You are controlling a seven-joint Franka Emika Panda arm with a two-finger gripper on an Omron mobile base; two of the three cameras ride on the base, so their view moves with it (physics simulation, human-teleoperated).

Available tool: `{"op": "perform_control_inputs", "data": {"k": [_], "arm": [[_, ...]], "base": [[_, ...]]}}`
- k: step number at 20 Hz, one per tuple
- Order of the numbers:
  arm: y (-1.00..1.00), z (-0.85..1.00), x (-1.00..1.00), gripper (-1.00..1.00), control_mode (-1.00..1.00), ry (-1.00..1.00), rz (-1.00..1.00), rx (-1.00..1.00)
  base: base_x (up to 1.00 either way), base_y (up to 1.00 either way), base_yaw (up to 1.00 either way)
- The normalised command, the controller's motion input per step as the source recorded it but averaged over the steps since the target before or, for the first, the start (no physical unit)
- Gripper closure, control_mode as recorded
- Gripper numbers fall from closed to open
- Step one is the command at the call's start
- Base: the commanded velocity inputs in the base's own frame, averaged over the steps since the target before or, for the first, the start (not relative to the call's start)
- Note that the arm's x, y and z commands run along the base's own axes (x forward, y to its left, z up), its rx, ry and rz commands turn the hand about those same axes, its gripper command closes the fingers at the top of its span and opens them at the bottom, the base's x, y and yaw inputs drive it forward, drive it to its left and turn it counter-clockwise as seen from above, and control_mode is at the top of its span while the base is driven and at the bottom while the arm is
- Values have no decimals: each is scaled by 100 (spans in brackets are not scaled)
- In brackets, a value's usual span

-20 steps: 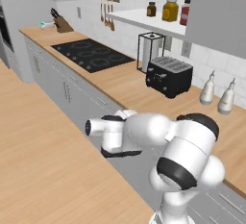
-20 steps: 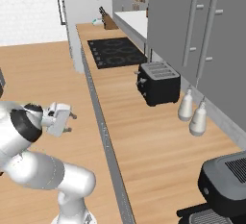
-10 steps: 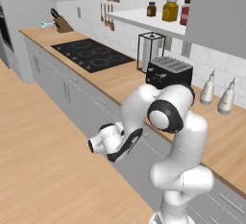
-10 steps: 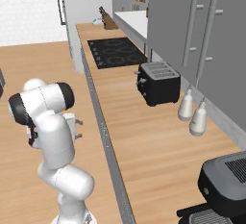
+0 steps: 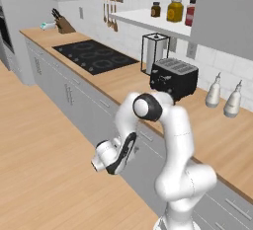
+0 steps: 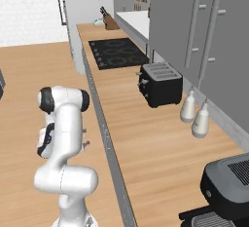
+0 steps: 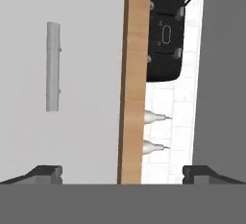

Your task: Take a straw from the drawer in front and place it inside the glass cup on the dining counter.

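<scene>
- Hand view: the drawer (image 7: 62,74) front is seen at left, its bar handle (image 7: 53,67) unobstructed, with the black toaster (image 7: 164,38) at upper right.
- The gripper (image 7: 122,172) is spread wide, empty.

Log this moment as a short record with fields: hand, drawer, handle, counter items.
hand: the hand is open, holds nothing, and faces the drawer front
drawer: the drawer is shut, light grey front
handle: the slim bar handle is untouched, apart from the fingertips
counter items: black toaster, two pale bottles, black cooktop, knife block on the wood-topped counter
</scene>
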Motion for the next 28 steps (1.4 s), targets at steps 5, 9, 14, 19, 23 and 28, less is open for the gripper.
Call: {"op": "perform_control_inputs", "data": {"k": [5, 9, 14, 19, 23, 28], "arm": [[-24, -34, 85, -100, -100, 11, 0, 5], [-42, -38, 61, -100, -100, 17, 9, 15], [-48, -27, 35, -100, -100, 11, 14, 19], [-38, -33, 28, -100, -100, 5, 17, 15], [-25, -30, 30, -100, -100, 1, 17, 14], [-16, -13, 19, -100, -100, 0, 13, 10]], "base": [[0, 0, 0], [0, 0, 0], [0, 0, 0], [0, 0, 0], [0, 0, 0], [0, 0, 0]]}}
